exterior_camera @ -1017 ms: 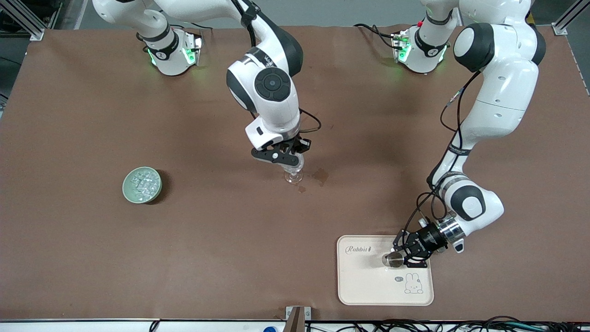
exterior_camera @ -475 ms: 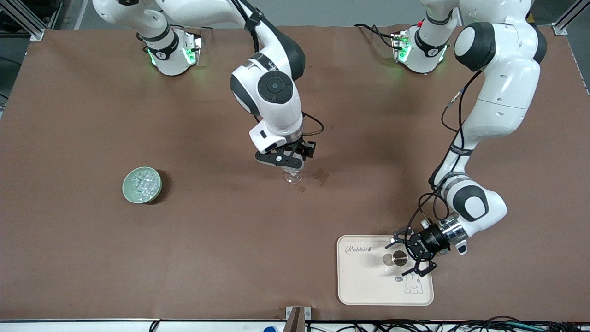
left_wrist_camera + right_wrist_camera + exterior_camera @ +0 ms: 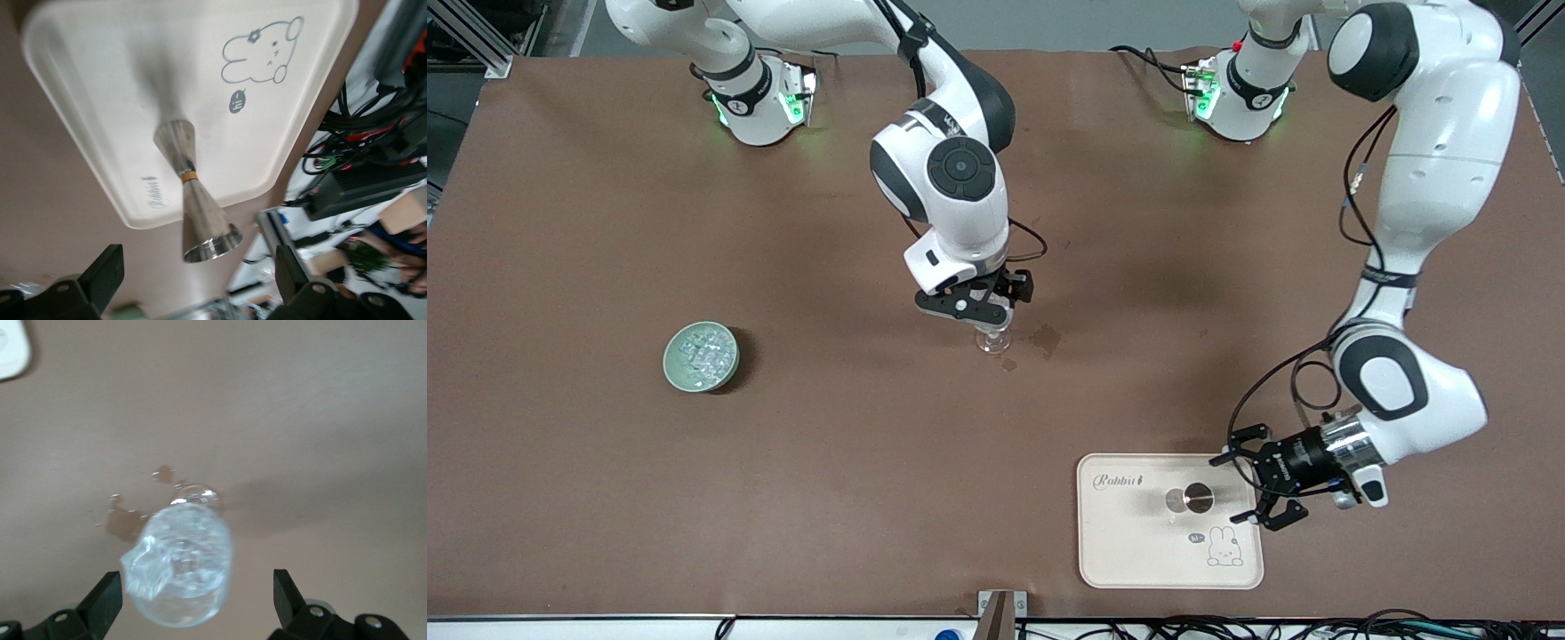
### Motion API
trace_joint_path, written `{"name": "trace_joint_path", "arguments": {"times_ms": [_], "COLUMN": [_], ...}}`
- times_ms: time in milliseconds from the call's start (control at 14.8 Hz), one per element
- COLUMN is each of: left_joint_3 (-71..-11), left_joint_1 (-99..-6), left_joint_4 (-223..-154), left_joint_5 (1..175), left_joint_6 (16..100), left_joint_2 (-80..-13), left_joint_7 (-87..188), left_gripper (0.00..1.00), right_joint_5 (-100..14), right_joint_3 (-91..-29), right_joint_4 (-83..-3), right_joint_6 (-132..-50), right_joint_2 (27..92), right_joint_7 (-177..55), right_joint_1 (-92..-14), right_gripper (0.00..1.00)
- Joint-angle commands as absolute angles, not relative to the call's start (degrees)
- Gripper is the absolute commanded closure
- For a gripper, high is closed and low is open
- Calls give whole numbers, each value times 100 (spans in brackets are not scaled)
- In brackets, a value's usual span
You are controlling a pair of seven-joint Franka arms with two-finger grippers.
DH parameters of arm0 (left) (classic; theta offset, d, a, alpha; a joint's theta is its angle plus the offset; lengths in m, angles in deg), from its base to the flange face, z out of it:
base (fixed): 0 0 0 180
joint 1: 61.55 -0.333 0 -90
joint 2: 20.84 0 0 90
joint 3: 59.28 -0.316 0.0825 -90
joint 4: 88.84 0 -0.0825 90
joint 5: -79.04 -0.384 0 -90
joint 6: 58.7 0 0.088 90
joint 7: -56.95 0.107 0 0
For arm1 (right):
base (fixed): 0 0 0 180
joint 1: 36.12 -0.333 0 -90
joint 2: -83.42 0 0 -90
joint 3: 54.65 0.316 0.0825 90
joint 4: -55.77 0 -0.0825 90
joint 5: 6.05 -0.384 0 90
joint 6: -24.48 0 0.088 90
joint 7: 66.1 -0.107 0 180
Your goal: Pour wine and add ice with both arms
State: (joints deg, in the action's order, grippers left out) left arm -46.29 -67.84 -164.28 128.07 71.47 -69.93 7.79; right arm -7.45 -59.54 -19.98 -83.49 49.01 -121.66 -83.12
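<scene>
A clear stemmed glass (image 3: pixel 993 340) stands mid-table; in the right wrist view (image 3: pixel 180 573) clear chunks seem to lie inside it. My right gripper (image 3: pixel 971 311) hangs just over it, open, with its fingers (image 3: pixel 107 600) on either side and apart from it. Ice (image 3: pixel 701 356) fills the pale green bowl (image 3: pixel 672 369) toward the right arm's end of the table. My left gripper (image 3: pixel 1224 489) is open and empty beside the steel jigger (image 3: pixel 1192 500), which stands on the cream rabbit tray (image 3: pixel 1129 551). The left wrist view shows the jigger (image 3: pixel 193 200) free between its spread fingers (image 3: pixel 107 267).
A wet stain (image 3: pixel 1045 338) marks the brown table beside the glass, also in the right wrist view (image 3: pixel 127 520). The tray lies near the table's front edge, where cables (image 3: pixel 1227 627) run. The arm bases (image 3: pixel 760 102) stand along the back edge.
My left gripper has opened, let go of the jigger and drawn back toward the left arm's end of the table. My right gripper has shifted slightly over the glass.
</scene>
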Motion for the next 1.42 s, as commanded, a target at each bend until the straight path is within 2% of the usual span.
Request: {"name": "trace_joint_path", "arguments": {"times_ms": [0,271,475,678,1085,1356], "left_joint_3": [-4610,-4584,-4557,-4540,-4522,-4767], "left_joint_1": [-6929,-6929,-6894,-6893,-6832,-6420], "left_joint_4": [-16759,-16741,-16741,-16759,-16794,-17785], "left_joint_5": [11337,9815,9180,8301,7833,7833], "left_joint_6": [6517,5497,5065,4503,3895,3772], "left_joint_2": [-6278,-5452,-4916,-4380,-3448,-2315], "left_joint_7": [923,1246,1975,3187,4366,4676], "left_gripper": [0,0,0,0,0,0], "right_joint_5": [-306,-306,-306,-341,-341,-341], "right_joint_3": [-5975,-5975,-5984,-5984,-5984,-5984], "right_joint_4": [-2052,-2026,-2052,-2104,-3219,-3922], "right_joint_6": [-7793,-7818,-7774,-7389,-7370,-7379], "right_joint_2": [5125,5125,5379,5818,7171,7971], "right_joint_7": [-12191,-12182,-12104,-11351,-9602,-8379], "right_joint_1": [-8340,-8323,-8104,-7464,-5996,-4968], "right_gripper": [0,0,0,0,0,1]}}
